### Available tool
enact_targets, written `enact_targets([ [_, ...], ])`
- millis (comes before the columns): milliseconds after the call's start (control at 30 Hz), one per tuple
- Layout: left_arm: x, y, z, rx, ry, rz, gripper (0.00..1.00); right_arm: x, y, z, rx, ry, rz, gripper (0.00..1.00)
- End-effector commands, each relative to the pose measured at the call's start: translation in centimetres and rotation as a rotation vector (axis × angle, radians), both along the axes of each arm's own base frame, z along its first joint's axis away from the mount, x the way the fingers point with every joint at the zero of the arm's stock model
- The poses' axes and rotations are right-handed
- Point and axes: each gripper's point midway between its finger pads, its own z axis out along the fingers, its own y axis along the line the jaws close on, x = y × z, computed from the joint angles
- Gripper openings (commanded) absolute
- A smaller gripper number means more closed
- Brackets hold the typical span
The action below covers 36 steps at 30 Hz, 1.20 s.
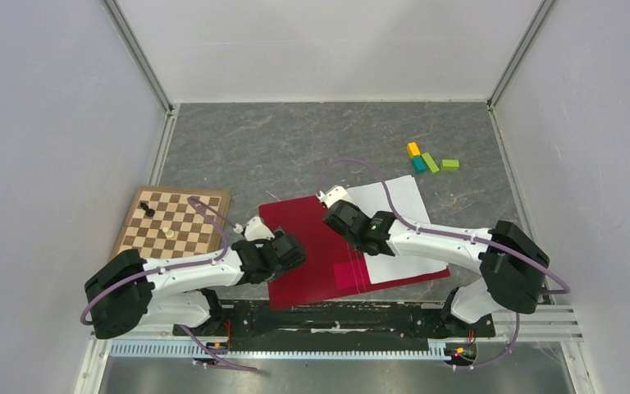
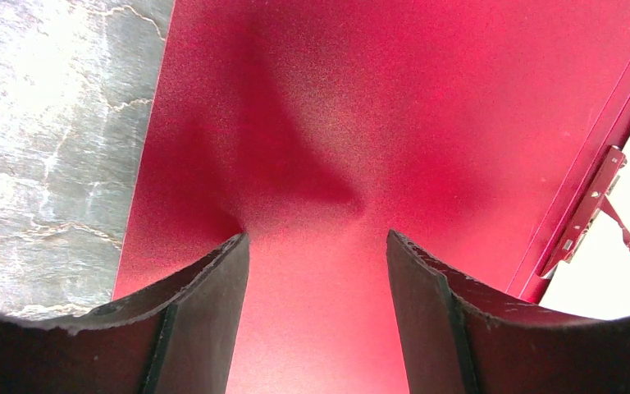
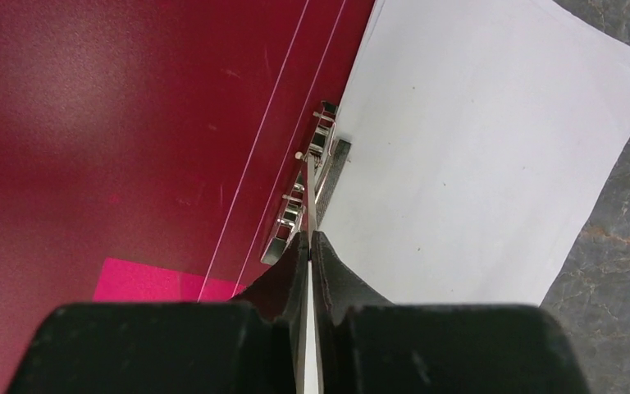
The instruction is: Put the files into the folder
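The folder (image 1: 308, 246) lies open on the worktop (image 1: 295, 139), with the files (image 1: 398, 217) on its right half. My left jaws stand wide open over the bare red left half. My right jaws are pinched tight on the metal clip (image 3: 318, 152) beside the files.
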Motion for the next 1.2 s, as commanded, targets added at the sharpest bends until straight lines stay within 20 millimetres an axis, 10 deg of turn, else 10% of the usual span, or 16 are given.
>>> enact_targets([
  [0,-2.5,3.3,-3.3,0.105,0.113,0.057,0.71,-0.5,-1.3,-0.5,0.006,-0.012,-0.021,0.02],
  [1167,-2.4,3.3,-3.3,0.142,0.119,0.027,0.74,-4.4,-6.3,-7.6,-0.015,0.09,-0.066,0.0],
])
